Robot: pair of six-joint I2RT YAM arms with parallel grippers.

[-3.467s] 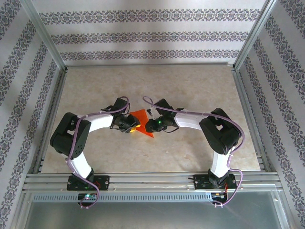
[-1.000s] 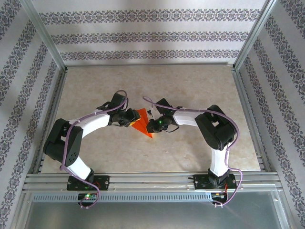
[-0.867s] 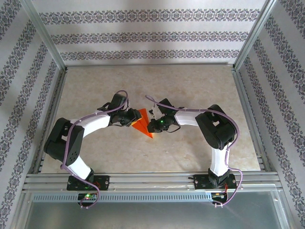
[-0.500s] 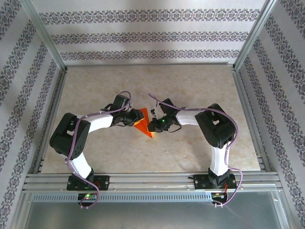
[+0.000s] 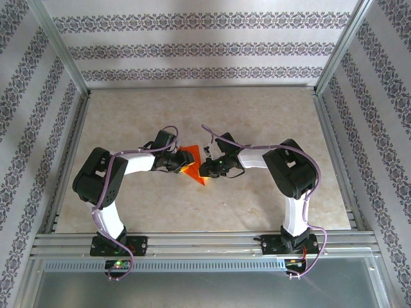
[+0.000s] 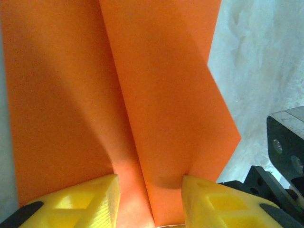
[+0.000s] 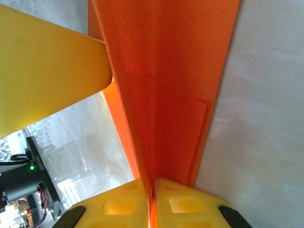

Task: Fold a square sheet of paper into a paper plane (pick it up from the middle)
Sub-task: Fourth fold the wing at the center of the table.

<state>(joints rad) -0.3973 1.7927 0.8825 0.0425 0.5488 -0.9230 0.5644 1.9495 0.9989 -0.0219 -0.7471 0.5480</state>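
Here we count one paper plane (image 5: 194,174), half folded and orange-red, and two end effectors over the tabletop (image 5: 257,115). The right end effector (image 7: 152,187) is pinched tight on the plane's creased edge, which runs straight ahead of it. The left end effector (image 6: 148,190) stands partly spread, its yellow fingers (image 6: 85,197) straddling a fold, the paper stretching forward from them

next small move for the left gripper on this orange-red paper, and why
Probably close the left gripper on the folded orange-red paper: its yellow fingers stand open either side of a fold line, while the right gripper pinches the paper's edge.
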